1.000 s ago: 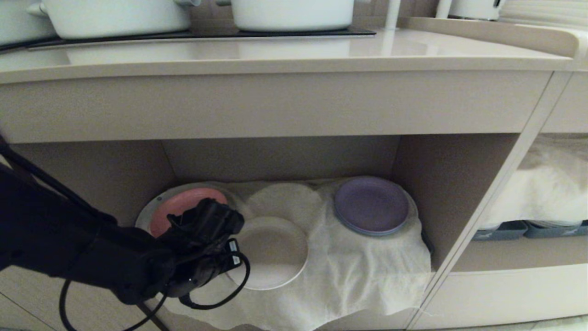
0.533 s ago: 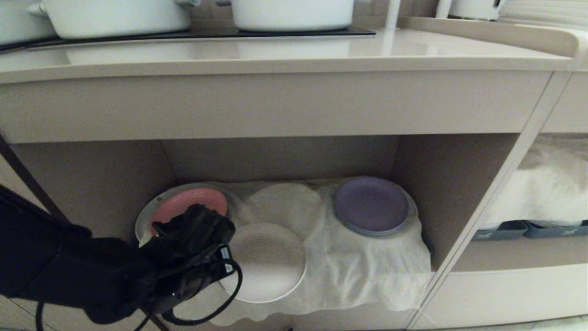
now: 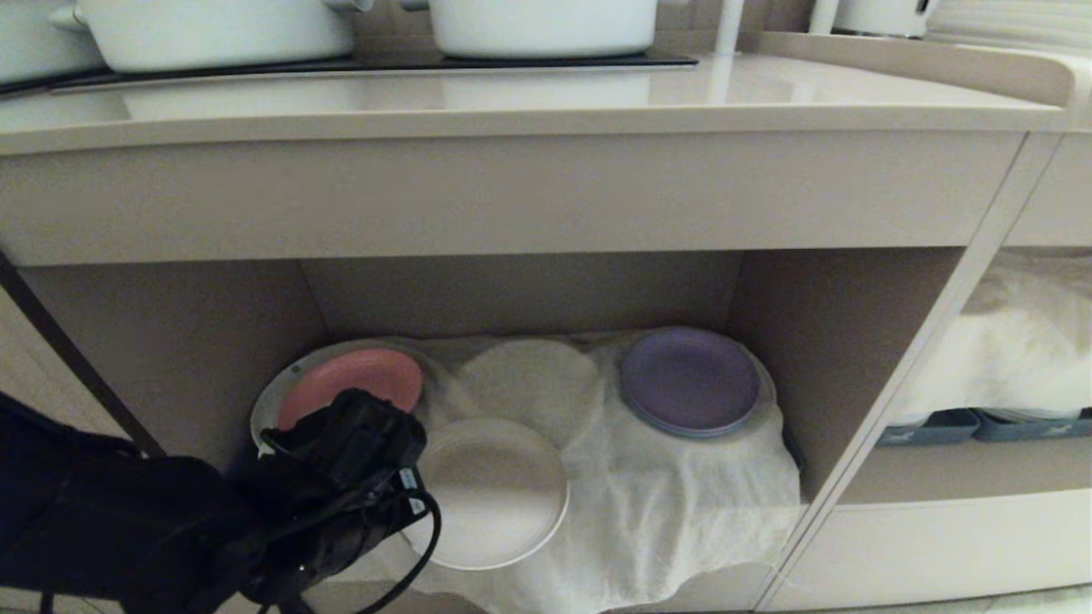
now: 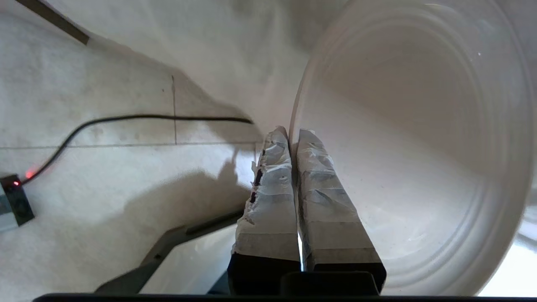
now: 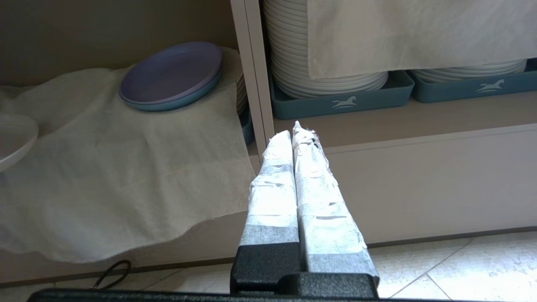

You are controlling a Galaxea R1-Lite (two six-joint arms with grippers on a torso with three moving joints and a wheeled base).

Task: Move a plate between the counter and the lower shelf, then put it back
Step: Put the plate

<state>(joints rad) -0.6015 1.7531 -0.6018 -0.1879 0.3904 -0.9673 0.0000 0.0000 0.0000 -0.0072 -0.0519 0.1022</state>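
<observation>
The plate [image 3: 493,492] is pinched by its left rim in the closed jaws of the left gripper [image 3: 401,490], at the front edge of the lower shelf [image 3: 819,358], over the white cloth [image 3: 665,512]. Deeper in, a pink plate [image 3: 354,384] and a purple plate [image 3: 689,381] are seen, with the counter [image 3: 512,102] above.

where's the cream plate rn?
Head view: the plate is at the lower shelf's front edge, pinched by the left gripper, just before the pink plate.

- Soft indoor light; glossy sheen on the counter [image 3: 597,94].
- Dim shade inside the lower shelf [image 3: 520,294].
- Plate [image 4: 419,147] blurred close up, overexposed at one corner.
- Hard shadows on the floor [image 4: 105,209].
</observation>
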